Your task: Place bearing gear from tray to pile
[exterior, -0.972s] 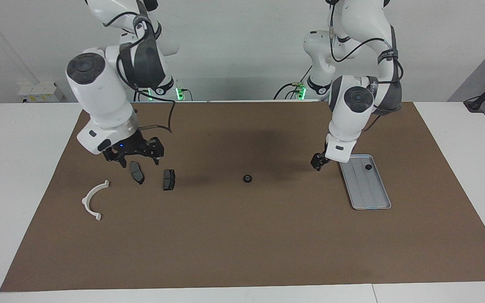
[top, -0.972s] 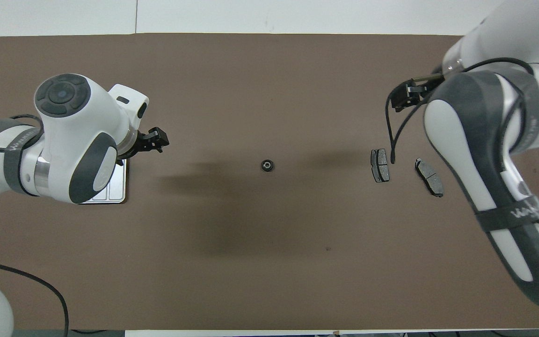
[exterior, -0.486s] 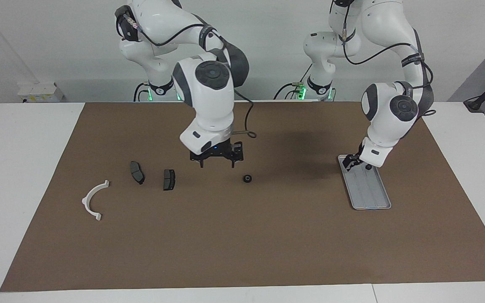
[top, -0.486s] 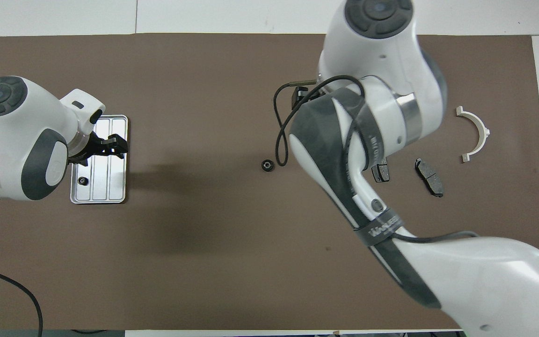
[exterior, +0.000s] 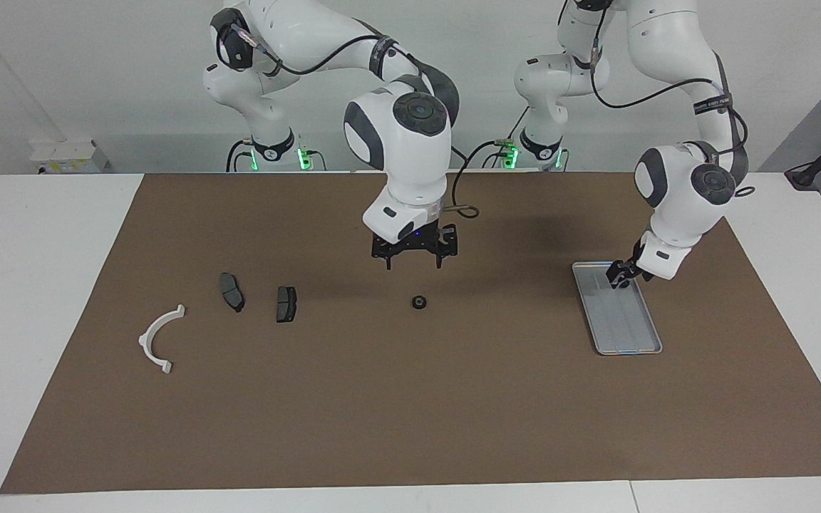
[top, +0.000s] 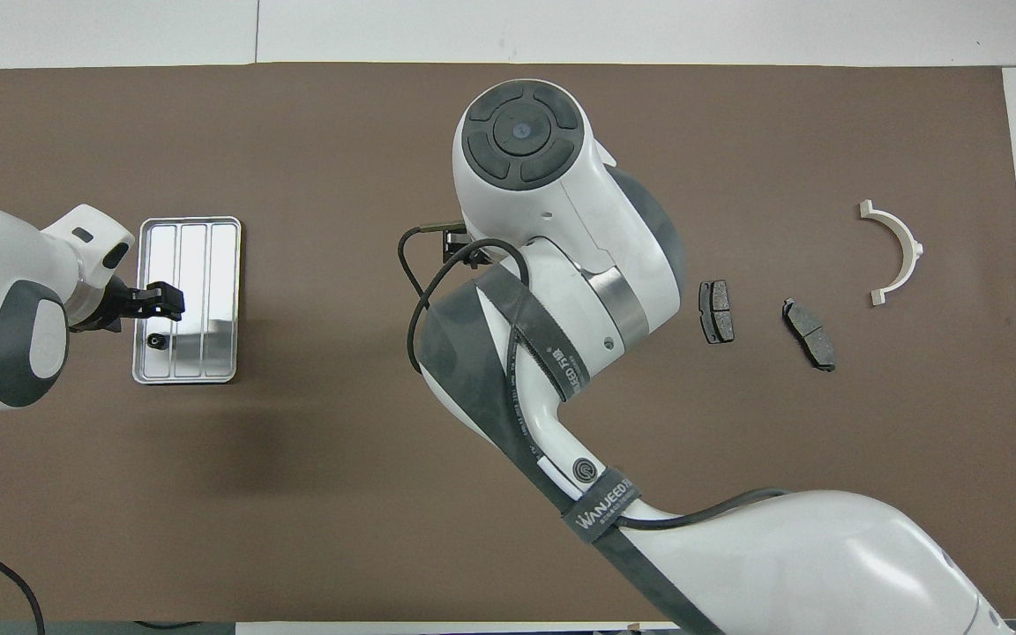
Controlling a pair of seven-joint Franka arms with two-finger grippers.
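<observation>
One small black bearing gear [exterior: 419, 302] lies on the brown mat at mid-table; the right arm hides it in the overhead view. My right gripper [exterior: 414, 262] hangs open just above it, slightly away from the robots. A second bearing gear [top: 155, 339] lies in the silver tray [exterior: 621, 324] [top: 195, 256], in the half nearer the robots. My left gripper [exterior: 621, 276] [top: 160, 300] is low over that part of the tray. The pile is a white bracket [exterior: 144, 336] [top: 912, 247] and two dark plates [exterior: 231, 291] [exterior: 286, 303] at the right arm's end.
The brown mat [exterior: 410, 413] covers most of the white table. The right arm's elbow and forearm [top: 561, 291] span the middle of the overhead view. The two plates also show there [top: 716, 310] [top: 810, 333].
My right gripper has swept from over the plates to above the mid-table gear. My left gripper has moved from beside the tray to over its end nearer the robots.
</observation>
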